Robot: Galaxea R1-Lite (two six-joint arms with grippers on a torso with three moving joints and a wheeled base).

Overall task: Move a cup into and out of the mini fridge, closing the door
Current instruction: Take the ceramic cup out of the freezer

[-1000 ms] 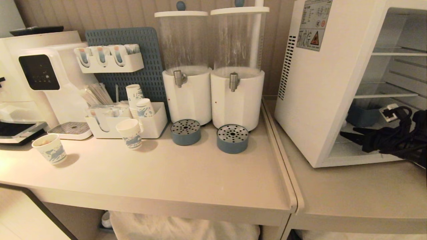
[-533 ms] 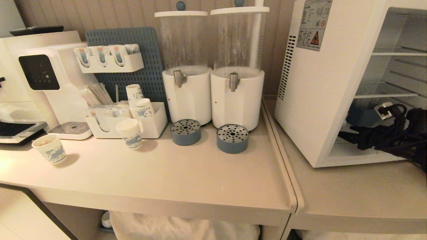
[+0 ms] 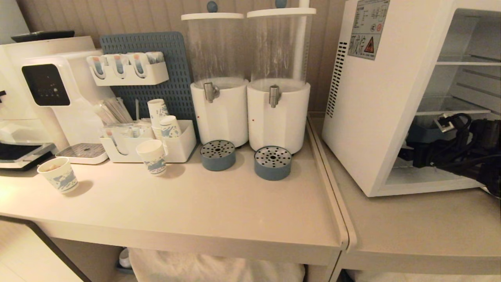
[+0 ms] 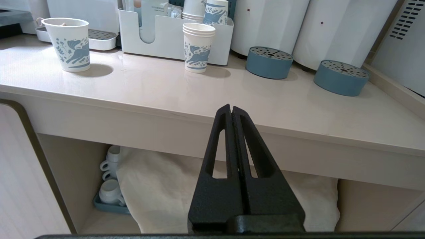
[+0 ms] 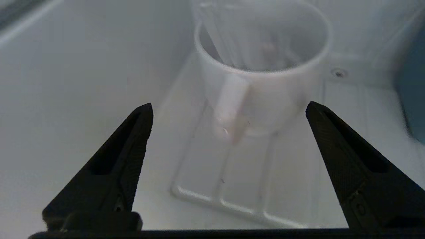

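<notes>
With the cup (image 5: pixel 262 71) standing on the mini fridge (image 3: pixel 375 98) floor, the put-in step looks done.
Right gripper (image 5: pixel 229 109) inside the fridge, jaws spread wide, holding nothing; cup upright just ahead, handle toward them. Left gripper (image 4: pixel 231 111) parked below the counter (image 4: pixel 206 96) edge, jaws pressed shut, empty. Likely next: arm further in to the cup, to grasp it and take it out.

Cup (image 5: pixel 262 76) upright on mini fridge (image 3: pixel 375 117) floor

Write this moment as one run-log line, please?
right end effector: open, inside mini fridge | cup: upright on fridge floor, not held | left end effector: shut, parked below counter
</notes>
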